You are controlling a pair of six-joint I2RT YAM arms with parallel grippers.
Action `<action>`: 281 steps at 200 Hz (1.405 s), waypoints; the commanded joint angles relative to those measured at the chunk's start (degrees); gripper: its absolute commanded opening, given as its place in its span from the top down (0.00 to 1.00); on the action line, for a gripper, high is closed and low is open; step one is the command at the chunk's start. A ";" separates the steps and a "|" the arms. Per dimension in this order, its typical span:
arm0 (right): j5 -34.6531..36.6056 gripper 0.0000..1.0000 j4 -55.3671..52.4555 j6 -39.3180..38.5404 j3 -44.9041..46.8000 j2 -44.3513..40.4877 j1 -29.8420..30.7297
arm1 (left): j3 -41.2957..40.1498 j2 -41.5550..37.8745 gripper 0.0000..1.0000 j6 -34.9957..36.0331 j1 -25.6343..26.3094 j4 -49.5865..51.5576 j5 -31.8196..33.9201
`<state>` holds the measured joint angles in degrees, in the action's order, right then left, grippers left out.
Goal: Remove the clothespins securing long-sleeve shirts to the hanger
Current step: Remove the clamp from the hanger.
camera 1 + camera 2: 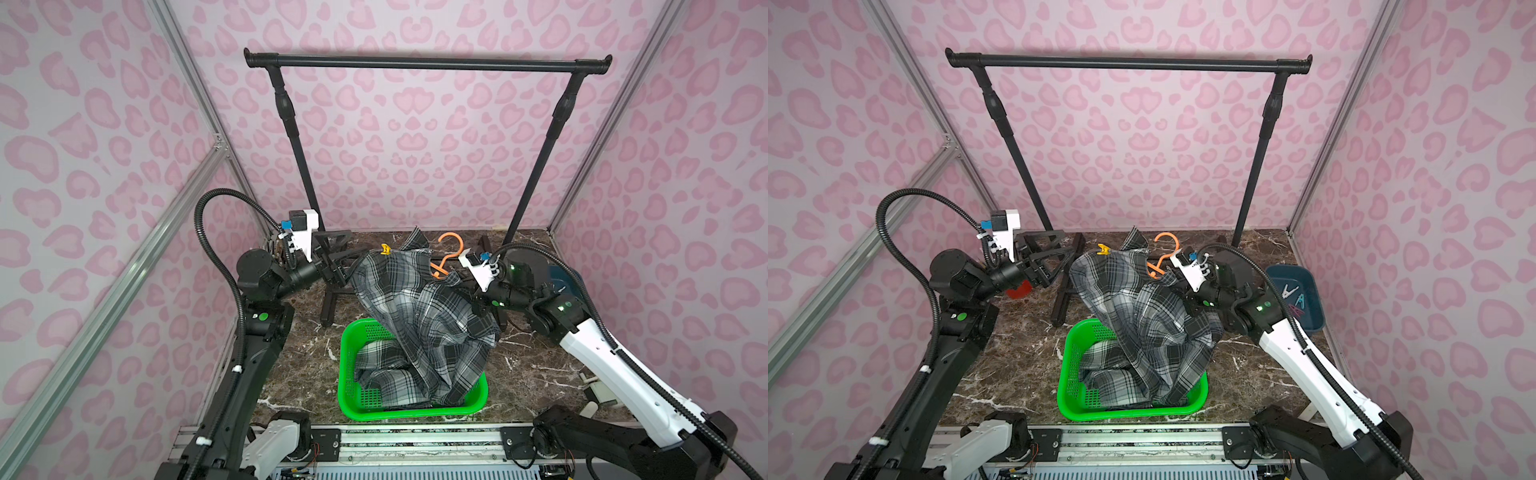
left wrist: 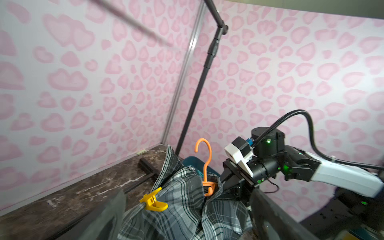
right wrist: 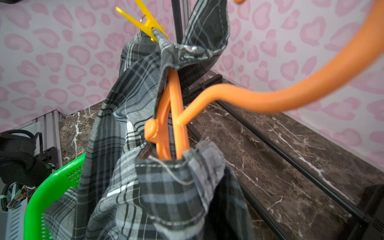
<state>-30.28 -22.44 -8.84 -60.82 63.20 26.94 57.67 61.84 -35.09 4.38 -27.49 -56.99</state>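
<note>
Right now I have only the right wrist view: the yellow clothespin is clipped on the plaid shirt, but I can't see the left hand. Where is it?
Observer: The left hand is open and grips nothing. It points at the shoulder of the plaid shirt that carries the yellow clothespin.
Operator: Any other clothespins around?
Observer: A white clothespin lies in the blue tray beside the right arm.
Operator: Is the hook on the rack?
Observer: No. The hook of the orange hanger stands free, far below the rack bar.
</note>
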 commanded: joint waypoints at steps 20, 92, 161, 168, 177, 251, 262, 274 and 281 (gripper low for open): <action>-5.28 1.00 8.53 -0.70 4.64 -5.50 -1.99 | 4.32 17.83 0.13 -49.70 -2.80 -63.94 -18.98; -15.88 1.00 0.38 -4.02 -2.78 -1.86 -3.70 | 0.00 17.86 0.17 -35.11 -1.56 -52.94 -18.09; -17.70 1.00 -1.92 -5.03 -5.00 1.34 -2.27 | 6.86 5.50 0.20 21.92 3.09 21.25 -6.62; -18.20 1.00 -1.83 -5.05 -5.24 1.70 -2.24 | 6.17 5.70 0.20 22.39 3.09 21.24 -6.66; -18.73 1.00 -2.10 -5.30 -5.58 2.09 -2.24 | 5.43 5.66 0.20 23.37 3.12 21.61 -7.12; -21.77 1.00 -5.08 -7.62 -8.90 6.98 -3.87 | 4.23 3.58 0.21 30.40 3.26 25.76 -7.58; -22.57 1.00 -4.67 -7.25 -9.29 7.59 -4.99 | 3.80 2.71 0.20 29.47 3.24 24.26 -7.52; -23.88 1.00 -4.04 -6.77 -9.57 8.14 -6.45 | 3.51 1.70 0.20 28.29 3.26 22.33 -7.85; -24.41 1.00 -3.45 -6.39 -9.54 8.23 -7.08 | 3.52 0.99 0.20 27.77 3.26 21.47 -7.88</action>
<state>-50.85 -29.74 -16.56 -69.93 70.83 21.58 61.43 64.51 -6.66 7.57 -2.44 -63.64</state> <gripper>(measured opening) 0.096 0.794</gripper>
